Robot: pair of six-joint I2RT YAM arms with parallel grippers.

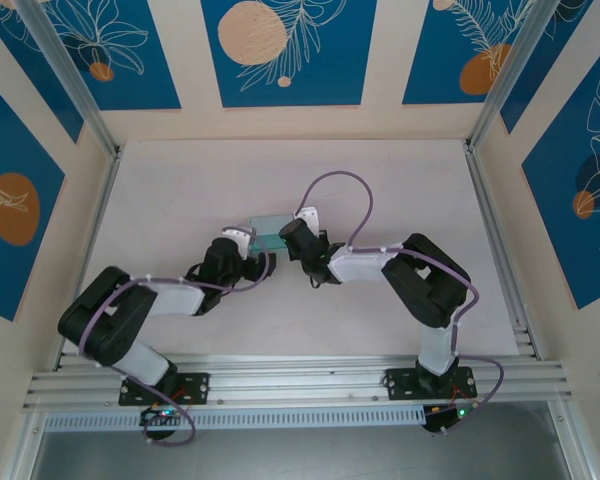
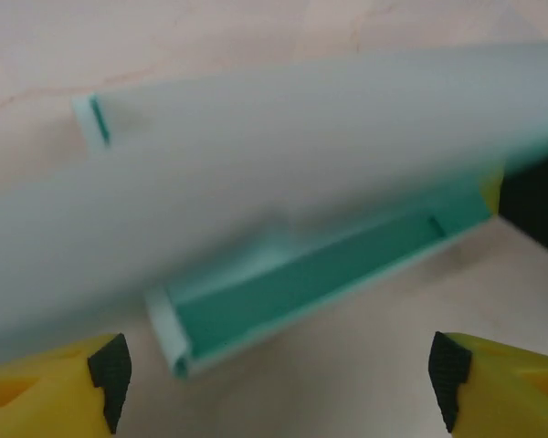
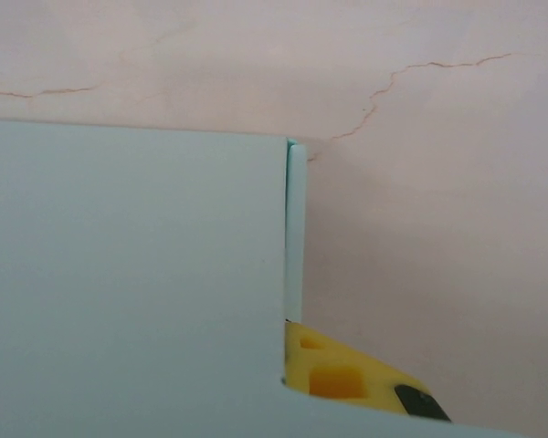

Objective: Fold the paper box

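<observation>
One pale-blue paper box [image 1: 268, 228], partly folded, sits near the centre of the overhead frame on the pale table [image 1: 180, 180], between two claws. From the left wrist, its long axis runs from lower left to upper right. A broad panel [image 2: 329, 146], blurred, leans across the upper frame with a small slit [image 2: 99, 120] at upper left. Under it, a narrow trough [image 2: 320, 278] shows a darker green inside. The left claw [image 2: 279, 374] stands spread wide at the bottom edge, its black pads [image 2: 110, 370] clear of the card and gripping nothing; the box lies straight ahead of it. The right claw [image 1: 294, 236] meets the box from the right of the overhead frame, pressed together and apparently pinching a flap. From its own wrist, one yellow finger [image 3: 342, 376] peeks out below the card at bottom centre, beside an upright folded edge [image 3: 295, 228]. Both claws are close, but the free left one looks likelier to act next, and it would need to close across the box's short side, not along its length.
</observation>
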